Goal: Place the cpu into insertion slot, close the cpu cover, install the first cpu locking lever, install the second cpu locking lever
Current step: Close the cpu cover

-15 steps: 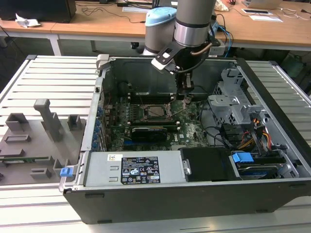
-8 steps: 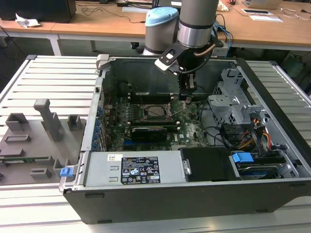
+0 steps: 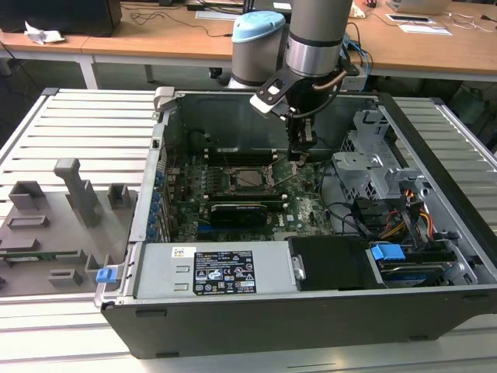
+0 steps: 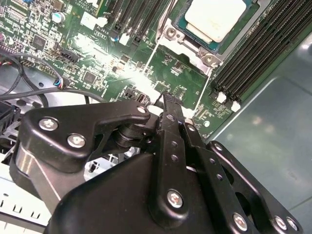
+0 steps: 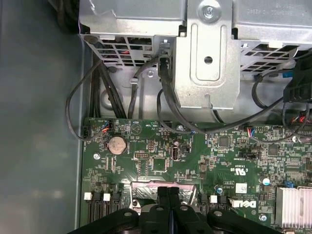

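The cpu [image 4: 214,17] lies flat in the insertion slot [image 4: 179,19], pale metal face up; the cpu cover [image 4: 189,48] looks to be still raised beside it. I judge the chip light, stiff and fragile underneath, so it is best taken by its edges only; the thin wire locking lever [image 3: 285,174] beside it looks springy and slippery, best held near its bent end. My claw [image 4: 165,97] hangs just beside the slot over the green board [image 5: 161,161], fingers drawn together; the wire is not nipped between them. All this sits inside the open computer case [image 3: 311,326] on the slatted tabletop [image 3: 78,124].
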Robot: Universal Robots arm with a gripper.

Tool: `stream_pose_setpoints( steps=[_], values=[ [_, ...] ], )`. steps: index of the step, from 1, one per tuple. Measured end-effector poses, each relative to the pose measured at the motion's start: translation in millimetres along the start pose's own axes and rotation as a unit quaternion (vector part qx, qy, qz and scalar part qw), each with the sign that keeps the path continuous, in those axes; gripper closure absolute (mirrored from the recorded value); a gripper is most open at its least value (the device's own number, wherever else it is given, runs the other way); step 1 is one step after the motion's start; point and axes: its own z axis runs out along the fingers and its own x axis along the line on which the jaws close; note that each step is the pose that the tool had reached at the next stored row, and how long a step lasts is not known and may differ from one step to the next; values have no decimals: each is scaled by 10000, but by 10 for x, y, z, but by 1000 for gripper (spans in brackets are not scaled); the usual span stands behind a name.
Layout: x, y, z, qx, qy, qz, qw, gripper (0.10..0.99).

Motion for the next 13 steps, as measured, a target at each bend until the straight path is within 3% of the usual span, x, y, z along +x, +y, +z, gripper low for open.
stream_pose_setpoints(
  steps=[13],
  values=[
    [-3, 111, 27, 7, -3, -81, 10000, 980]
  ],
)
